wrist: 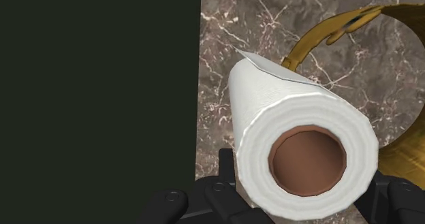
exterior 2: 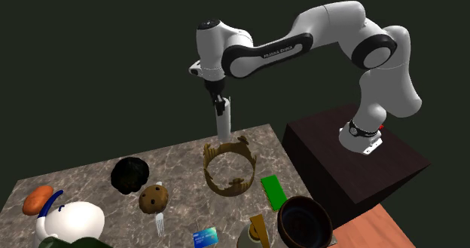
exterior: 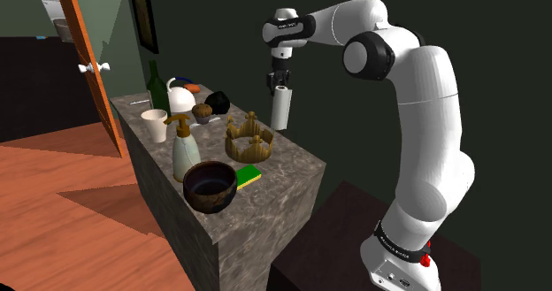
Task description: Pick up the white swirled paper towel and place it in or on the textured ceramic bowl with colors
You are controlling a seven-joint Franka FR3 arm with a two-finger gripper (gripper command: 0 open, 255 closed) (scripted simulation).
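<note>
In the shoulder view you had a gold crown [exterior: 247, 139] on the stone counter [exterior: 287, 156]. A green sponge [exterior: 249, 176] lay at its six o'clock. A spray bottle [exterior: 183, 148] stood at its nine, and a brown muffin [exterior: 203, 113] at ten. A white cup [exterior: 156, 124] stood near the bottle.

a dark grey-green wall [exterior: 221, 24] backs a grey-brown marble counter [exterior: 285, 161] veined in white. a dark framed picture [exterior: 143, 15] hangs on the wall. at the shoulder view's left, an orange-brown wooden door [exterior: 102, 103] with a white knob [exterior: 94, 68] stands open over a reddish wood-plank floor [exterior: 80, 210].
</note>
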